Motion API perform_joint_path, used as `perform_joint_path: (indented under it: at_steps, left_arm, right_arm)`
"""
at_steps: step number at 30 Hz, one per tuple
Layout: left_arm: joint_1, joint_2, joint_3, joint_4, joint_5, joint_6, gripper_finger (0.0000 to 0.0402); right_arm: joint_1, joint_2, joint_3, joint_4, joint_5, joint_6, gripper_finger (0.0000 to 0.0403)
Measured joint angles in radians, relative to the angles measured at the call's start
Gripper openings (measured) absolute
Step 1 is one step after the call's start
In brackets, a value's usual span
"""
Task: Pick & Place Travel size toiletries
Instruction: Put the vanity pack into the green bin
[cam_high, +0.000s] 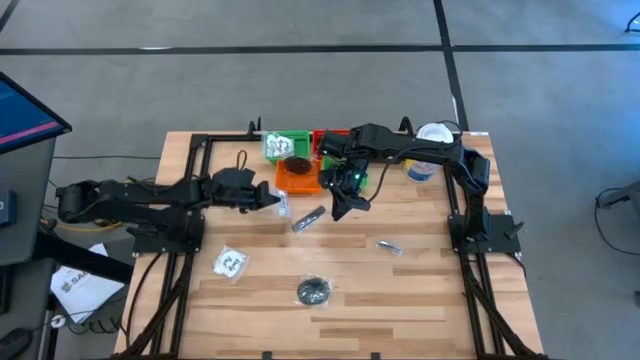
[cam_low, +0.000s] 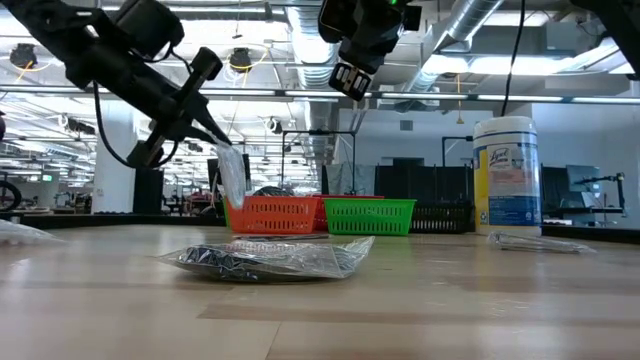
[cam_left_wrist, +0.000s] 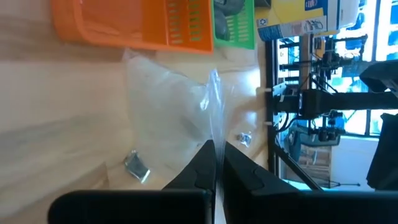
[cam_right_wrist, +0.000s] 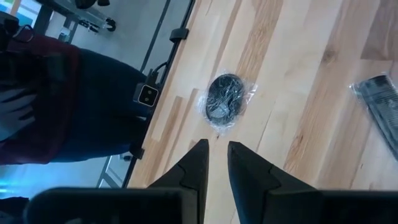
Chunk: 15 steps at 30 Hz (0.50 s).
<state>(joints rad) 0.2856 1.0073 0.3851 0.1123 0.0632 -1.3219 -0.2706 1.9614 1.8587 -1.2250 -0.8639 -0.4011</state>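
On the wooden table (cam_high: 420, 290): small wrapped toiletries lie scattered, with coloured baskets at the far edge.
Left gripper (cam_high: 277, 200): raised above the table just in front of the orange basket, its fingers (cam_left_wrist: 202, 171) pinched tight on a clear plastic packet (cam_left_wrist: 180, 118) that hangs from them off the table.
Held packet, low view: it dangles from the fingertips in front of the orange basket (cam_low: 272, 213).
Right gripper (cam_high: 345, 207): hangs high over the middle of the table, in front of the baskets, holding nothing; its fingers (cam_right_wrist: 198, 163) stand close together with a narrow gap between them.
Black round piece in plastic wrap (cam_high: 314, 292): flat on the table near the front edge, well apart from both grippers.
Clear packet with white contents (cam_high: 230, 263): flat on the table, front left, near the left arm's base.
Black comb-like piece in clear wrap: on the table between the two grippers.
Small silvery sachet (cam_high: 389, 246): on the table to the right of centre.
Green basket (cam_high: 285, 143): at the far edge, with white packets in it, touching the orange basket.
White canister (cam_high: 428, 150): upright at the far right corner.
Person: dark and red clothing shows beyond the table edge in the right wrist view.
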Motion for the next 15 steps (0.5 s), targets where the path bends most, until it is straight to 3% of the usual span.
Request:
perform_joint_path:
  at_steps: [15]
  left_arm:
    - [0.379,0.003,0.001,0.012,0.366,0.200,0.0000]
  right_arm:
    - [-0.117,0.000,0.000,0.152,0.001,0.112,0.0053]
